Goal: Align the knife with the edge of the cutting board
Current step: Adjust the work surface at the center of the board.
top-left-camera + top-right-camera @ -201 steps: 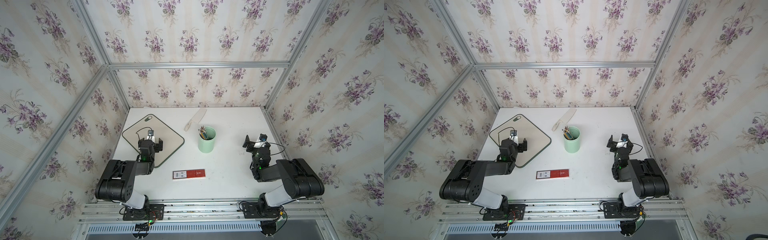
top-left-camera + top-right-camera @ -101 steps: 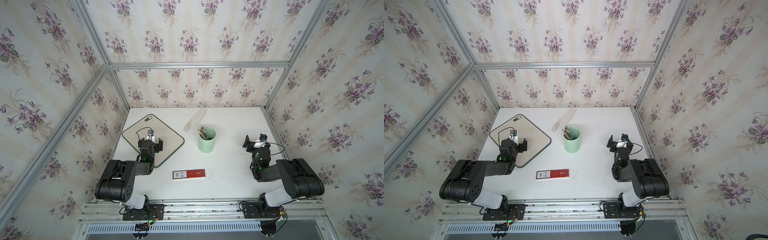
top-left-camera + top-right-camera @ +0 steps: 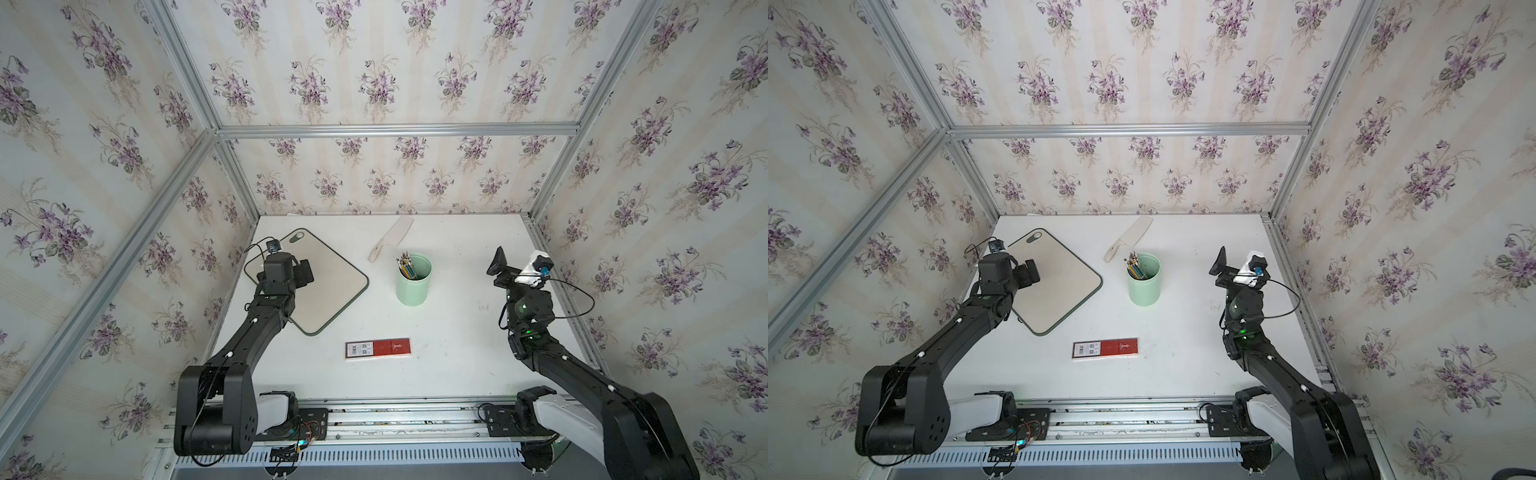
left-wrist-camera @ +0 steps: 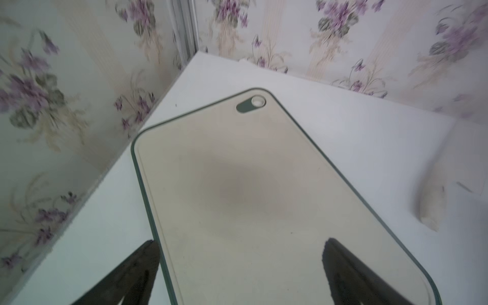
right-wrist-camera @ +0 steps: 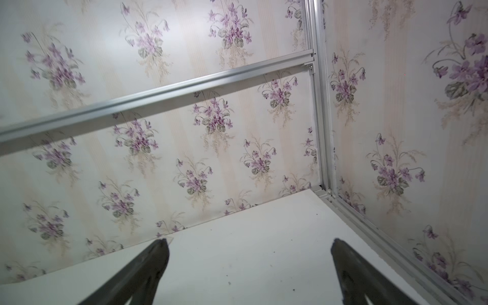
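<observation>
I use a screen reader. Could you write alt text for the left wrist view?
A beige cutting board with a dark green rim lies on the white table beneath the open left end effector. The off-white knife lies apart from it.

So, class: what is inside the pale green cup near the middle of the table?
A bunch of coloured pencils leans against the rim inside the green cup. The cup's wall hides their lower ends and the bottom, so anything else there cannot be seen.
</observation>
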Robot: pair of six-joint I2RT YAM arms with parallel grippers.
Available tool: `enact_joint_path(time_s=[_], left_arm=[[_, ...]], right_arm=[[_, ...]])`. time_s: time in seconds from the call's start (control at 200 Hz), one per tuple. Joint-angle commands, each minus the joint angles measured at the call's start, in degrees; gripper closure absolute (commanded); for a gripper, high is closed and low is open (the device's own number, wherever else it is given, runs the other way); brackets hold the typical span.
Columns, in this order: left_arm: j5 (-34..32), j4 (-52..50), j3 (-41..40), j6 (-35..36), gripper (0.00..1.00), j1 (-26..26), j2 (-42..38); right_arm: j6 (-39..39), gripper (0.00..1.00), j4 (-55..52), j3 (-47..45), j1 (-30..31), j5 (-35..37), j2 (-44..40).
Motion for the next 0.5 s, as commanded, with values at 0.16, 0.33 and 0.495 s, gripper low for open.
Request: enact_joint_path(time_s=[0.16,0.33,0.495], left_arm=[[14.8,-16.2,8.5,-11.0,0.01,10.6,13.0],[14.0,-16.2,10.7,-11.5,0.01,10.8,16.2],[13.3,-16.0,11.1,-11.6,0.01,11.0,18.0]], right_arm=[[26.9,0.07,-18.3,-1.2,10.1,-26.3,-5.8],[28.9,0.12,-20.7,-0.9,28.1,-22.7,-2.1],[30.1,0.13,-14.2,-2.0,40.4,-16.1,4.6]])
